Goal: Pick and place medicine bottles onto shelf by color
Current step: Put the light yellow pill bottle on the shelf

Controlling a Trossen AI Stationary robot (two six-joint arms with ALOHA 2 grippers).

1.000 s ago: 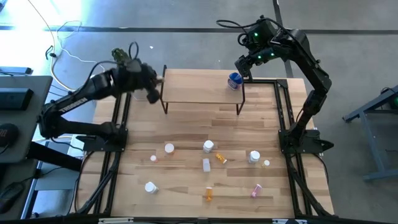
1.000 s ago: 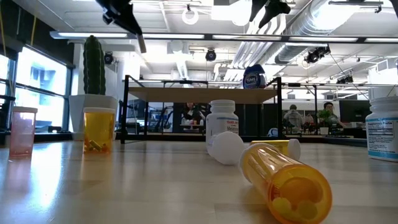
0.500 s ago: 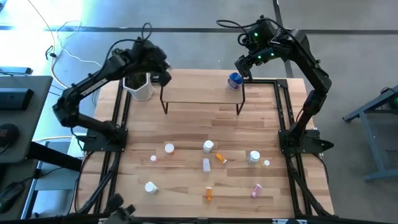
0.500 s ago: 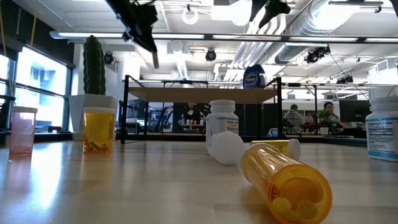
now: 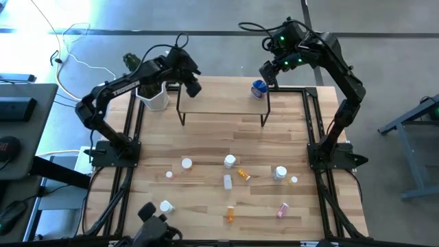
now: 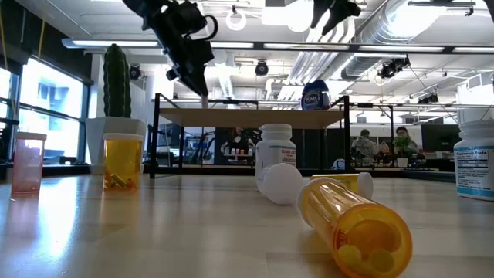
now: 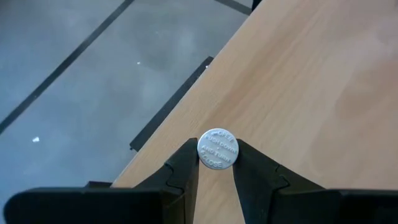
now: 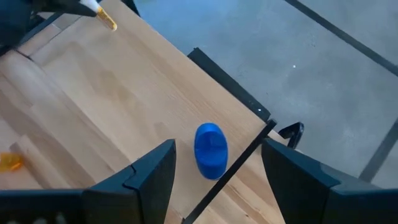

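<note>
Movement is all on the left side. One second ago the left arm was over the far left part of the surface [image 5: 206,140], near the white cactus pot [image 5: 155,97]. Now the left claw [image 5: 193,85] has swung to the right and hangs over the far left corner of the shelf [image 5: 219,99]. It is closed tightly on a small white-capped bottle [image 7: 217,149], whose body looks orange in the right wrist view. I judge that this bottle is about to be set down at the left end of the shelf, well apart from the blue one, which fits sorting by colour.

The right claw [image 5: 269,69] has not moved in this time. It hovers above the blue bottle [image 5: 258,88] at the right end of the shelf, with the fingers spread wide and nothing between them.

Count, as far as I can see from above:
- one shelf, with one blue bottle on it;
- one bottle in the left claw;
- on the near half of the surface, about five white bottles, two orange and two pink, plus one very small white thing that I cannot identify.

So most of the sorting is not yet done.
</note>
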